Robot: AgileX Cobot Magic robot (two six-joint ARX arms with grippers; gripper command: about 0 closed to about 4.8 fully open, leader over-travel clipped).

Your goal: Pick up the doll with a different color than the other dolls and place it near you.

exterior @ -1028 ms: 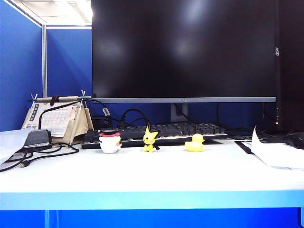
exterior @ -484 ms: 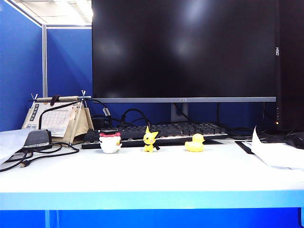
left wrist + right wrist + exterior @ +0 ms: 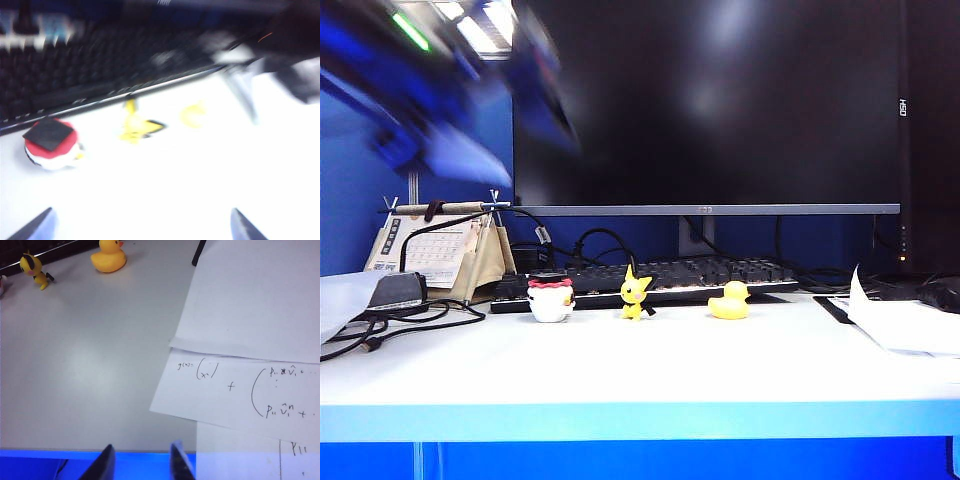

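Exterior cam sits low at the bench's point(image 3: 640, 370) front edge, facing the monitor point(image 3: 710, 100). Both wrist cams look down from above; all three catch the yellow duck point(image 3: 729, 302) point(image 3: 192, 115) point(image 3: 108, 256) near the keyboard point(image 3: 660, 278).

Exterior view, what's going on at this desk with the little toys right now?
Nothing is held. Three toys stand in a row in front of the keyboard: the red-and-white doll, the yellow pointy-eared figure and the rubber duck. The left arm shows as a blur at upper left; its pincer is open above the table, looking at the toys. The right pincer is open over the table's front edge, beside the papers.
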